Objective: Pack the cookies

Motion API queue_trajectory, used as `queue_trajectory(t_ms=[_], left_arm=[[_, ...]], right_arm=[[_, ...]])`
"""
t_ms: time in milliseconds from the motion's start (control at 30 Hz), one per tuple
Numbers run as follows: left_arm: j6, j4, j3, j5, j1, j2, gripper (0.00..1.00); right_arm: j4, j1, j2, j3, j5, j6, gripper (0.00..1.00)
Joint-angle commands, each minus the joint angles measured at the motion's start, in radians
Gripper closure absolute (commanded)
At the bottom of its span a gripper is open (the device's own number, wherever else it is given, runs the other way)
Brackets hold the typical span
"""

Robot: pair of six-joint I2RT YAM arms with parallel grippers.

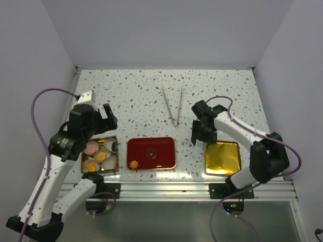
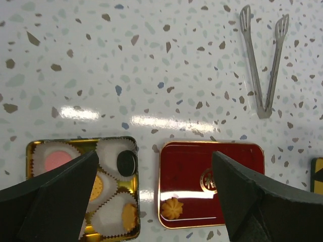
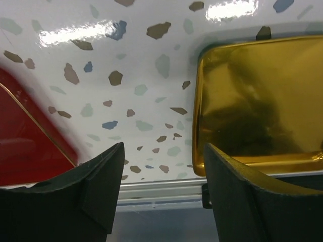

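A gold tin (image 1: 85, 157) at the front left holds white paper cups with cookies: a pink one (image 2: 56, 160), a dark brown one (image 2: 125, 163), a round yellow one (image 2: 95, 187) and an orange one (image 2: 129, 217). An orange flower-shaped cookie (image 2: 172, 208) lies on the red lid (image 2: 212, 166), also in the top view (image 1: 133, 164). My left gripper (image 1: 107, 117) is open and empty, above the tin's far edge. My right gripper (image 1: 198, 132) is open and empty, just left of the empty gold tray (image 1: 222, 157), which also shows in the right wrist view (image 3: 262, 101).
Metal tongs (image 1: 172, 107) lie on the speckled table behind the red lid, seen too in the left wrist view (image 2: 262, 60). An aluminium rail (image 1: 166, 187) runs along the table's front edge.
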Motion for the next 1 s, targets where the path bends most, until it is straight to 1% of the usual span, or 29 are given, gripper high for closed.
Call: queue_trajectory(t_ms=[0,133,267,400,500,600,700,967], left_arm=[[-0.095,0.117,-0.092,0.112,0.007,0.015,0.00],[-0.182,0.156,-0.159,0.126,0.013,0.053,0.00],[-0.233,0.171,-0.216,0.137,0.033,0.088,0.00],[-0.223,0.187,-0.288,0.179,0.103,0.090,0.00],[-0.196,0.214,-0.339,0.229,0.191,0.088,0.00],[-0.170,0.251,-0.370,0.232,0.220,0.096,0.00],[-0.155,0.288,-0.384,0.232,0.226,0.122,0.00],[-0.152,0.371,-0.402,0.226,0.226,0.240,0.02]], right_arm=[[0.016,-0.004,-0.076,-0.041,-0.017,0.051,0.34],[0.021,-0.003,-0.100,-0.081,-0.020,0.050,0.37],[0.038,-0.003,-0.106,-0.128,-0.031,0.053,0.39],[0.065,-0.003,-0.110,-0.182,-0.038,0.059,0.43],[0.087,-0.003,-0.106,-0.208,-0.045,0.057,0.47],[0.121,-0.003,-0.089,-0.232,-0.058,0.051,0.50],[0.150,-0.003,-0.063,-0.249,-0.071,0.045,0.53],[0.187,-0.001,-0.017,-0.268,-0.080,0.024,0.56]])
